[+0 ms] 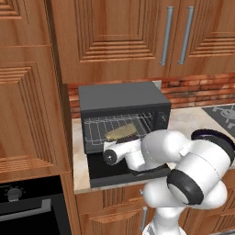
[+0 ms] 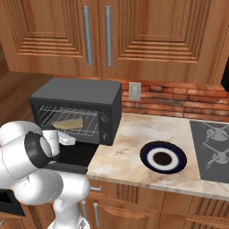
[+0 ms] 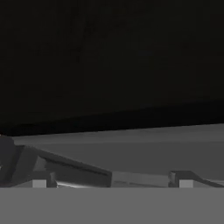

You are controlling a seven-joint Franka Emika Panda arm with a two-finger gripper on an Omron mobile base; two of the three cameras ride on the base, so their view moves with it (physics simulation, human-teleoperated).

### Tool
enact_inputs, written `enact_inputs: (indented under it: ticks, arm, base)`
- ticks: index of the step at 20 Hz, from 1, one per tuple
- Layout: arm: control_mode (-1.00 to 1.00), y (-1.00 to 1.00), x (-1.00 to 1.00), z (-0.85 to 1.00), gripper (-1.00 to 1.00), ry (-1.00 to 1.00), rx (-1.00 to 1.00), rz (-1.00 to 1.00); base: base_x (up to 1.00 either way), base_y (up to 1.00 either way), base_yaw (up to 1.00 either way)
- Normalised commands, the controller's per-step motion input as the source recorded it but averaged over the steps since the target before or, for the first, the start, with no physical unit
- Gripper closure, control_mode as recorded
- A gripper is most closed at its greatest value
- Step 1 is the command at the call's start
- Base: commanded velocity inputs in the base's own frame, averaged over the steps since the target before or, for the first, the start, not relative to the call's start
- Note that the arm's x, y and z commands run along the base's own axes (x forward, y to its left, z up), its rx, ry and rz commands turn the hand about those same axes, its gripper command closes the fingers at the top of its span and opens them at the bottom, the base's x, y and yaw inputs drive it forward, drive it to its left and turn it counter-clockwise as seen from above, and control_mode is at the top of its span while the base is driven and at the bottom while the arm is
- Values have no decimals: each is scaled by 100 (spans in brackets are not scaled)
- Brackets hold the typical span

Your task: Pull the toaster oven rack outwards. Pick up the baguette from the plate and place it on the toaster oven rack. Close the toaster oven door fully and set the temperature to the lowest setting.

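Observation:
The dark grey toaster oven (image 1: 121, 97) (image 2: 76, 91) stands on the counter with its black door (image 1: 105, 173) (image 2: 76, 154) folded down flat in front. The golden baguette (image 1: 121, 131) (image 2: 67, 123) lies on the wire rack (image 1: 114, 121) (image 2: 87, 120) inside the cavity. My white hand (image 1: 121, 151) hovers just over the lowered door, in front of the cavity. In the hand view my gripper (image 3: 111, 178) is open, its fingertips (image 3: 43, 179) wide apart with nothing between them, close to a dark flat surface. The navy-rimmed plate (image 2: 163, 157) (image 1: 212, 135) sits bare to the right.
Two knobs (image 2: 105, 126) sit on the toaster oven's right strip. A stove top (image 2: 214, 145) (image 1: 222, 112) lies at the counter's far right. A built-in black oven (image 1: 27, 206) is below on the left. Wooden cabinets hang overhead, and a wall outlet (image 2: 134, 91) is on the brick backsplash.

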Motion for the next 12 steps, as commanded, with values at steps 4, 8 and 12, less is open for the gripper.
enact_inputs:
  ticks: [4,8,12]
  arm:
    - [-100,-21,3,100,-100,-16,13,6]
    - [-100,-10,34,100,-100,-14,11,11]
    - [-100,-16,85,84,-100,-10,13,10]
  base:
    - [0,0,0]
    - [0,0,0]
    - [0,0,0]
